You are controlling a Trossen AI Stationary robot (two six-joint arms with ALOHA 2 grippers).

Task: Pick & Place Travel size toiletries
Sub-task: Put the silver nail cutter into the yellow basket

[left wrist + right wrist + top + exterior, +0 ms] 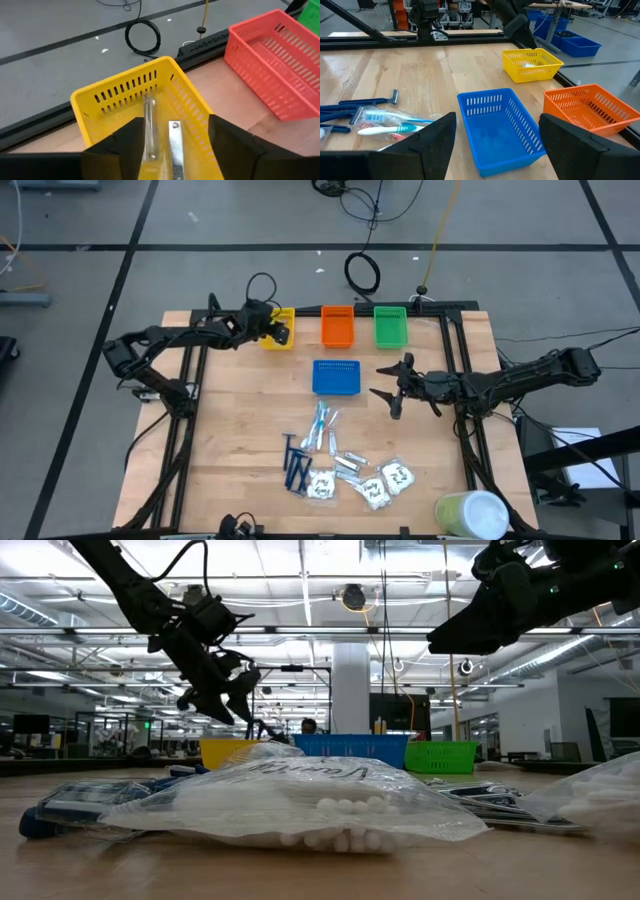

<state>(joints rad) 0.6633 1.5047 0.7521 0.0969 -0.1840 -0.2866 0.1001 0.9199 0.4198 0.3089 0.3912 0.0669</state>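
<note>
Nearest: a clear bag (pixel 300 802) of small white bits lies right in front of the low camera.
Table (pixel 240 440): big wooden top.
Trays: yellow tray (pixel 281 330), orange tray (pixel 338 326) and green tray (pixel 390 326) sit in a far row; blue tray (pixel 336 377) sits nearer.
Left gripper (pixel 278 327): above the yellow tray, fingers wide apart, holding nothing.
Right gripper (pixel 390 385): right of the blue tray, fingers wide, empty.
Toiletries: razors (pixel 296 465), sticks (pixel 322 427), sachets (pixel 385 482) lie near the front; a silvery metal piece and a clear stick lie in the yellow tray.

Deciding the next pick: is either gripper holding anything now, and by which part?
Nothing is held. The left gripper is open over the yellow tray, a silvery metal piece and a clear stick lying inside; the right gripper is open, empty.
</note>
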